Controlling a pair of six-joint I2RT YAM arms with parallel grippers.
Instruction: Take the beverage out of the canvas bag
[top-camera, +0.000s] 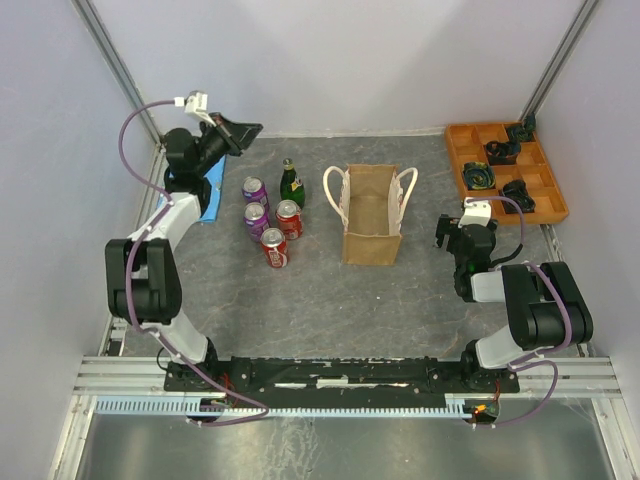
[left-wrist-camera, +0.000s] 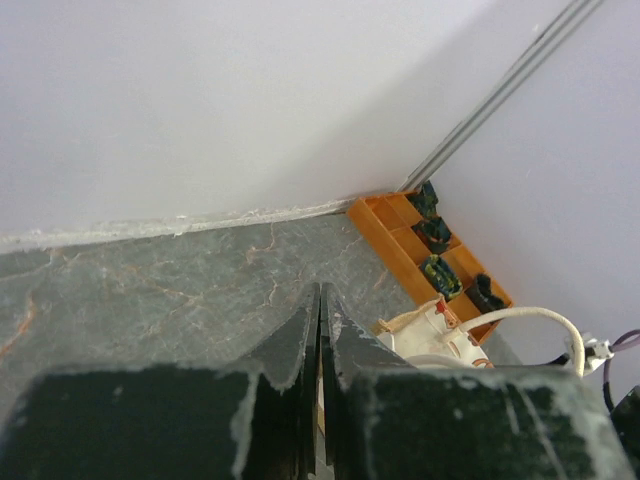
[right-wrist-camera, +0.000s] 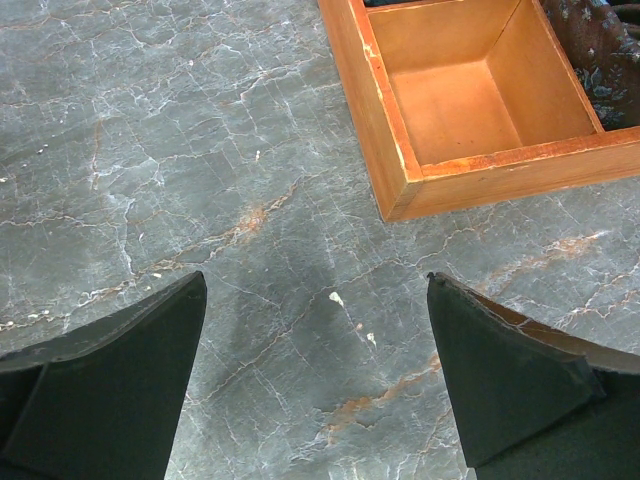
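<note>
While the left fingers (left-wrist-camera: 295, 345) sit pressed together, empty, near the far-left corner, the right fingers (right-wrist-camera: 120, 380) hang spread over grey marbled counter (right-wrist-camera: 200, 150) beside an orange rectangular compartment tray (right-wrist-camera: 500, 185). Upright tan rectangular canvas bag (top-camera: 372, 232) with white rope handles stands mid-counter between the arms, contents not visible. Red and purple cans (top-camera: 288, 218), green glass bottle (top-camera: 291, 185) just left.
</note>
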